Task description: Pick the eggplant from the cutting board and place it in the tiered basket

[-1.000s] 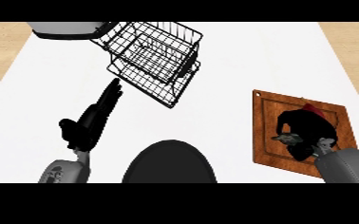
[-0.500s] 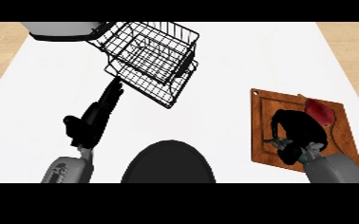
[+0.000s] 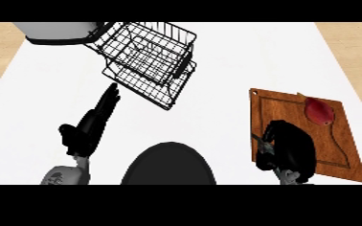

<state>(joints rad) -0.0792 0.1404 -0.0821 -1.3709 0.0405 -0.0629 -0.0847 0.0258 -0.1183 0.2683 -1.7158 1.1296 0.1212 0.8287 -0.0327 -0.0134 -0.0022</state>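
A fruit (image 3: 319, 111), a small dark red oval, lies on the far right part of the wooden cutting board (image 3: 276, 105). My right hand (image 3: 288, 148) hovers over the board's near middle with curled fingers, just short of the red fruit and holding a thin grey item. The black wire tiered basket (image 3: 150, 62) stands at the back left of the white counter. My left hand (image 3: 90, 127) rests on the counter at lower left, fingers straight and pointing up toward the basket's near corner, a little short of it.
A pale grey rounded container (image 3: 60, 32) sits at the back left, touching the basket's left side. A dark rounded shape (image 3: 168, 165) fills the lower middle edge. White counter lies between the basket and the board.
My right hand has drawn back toward the near edge of the board, uncovering the red fruit, which stays on the board. The left hand has barely shifted.
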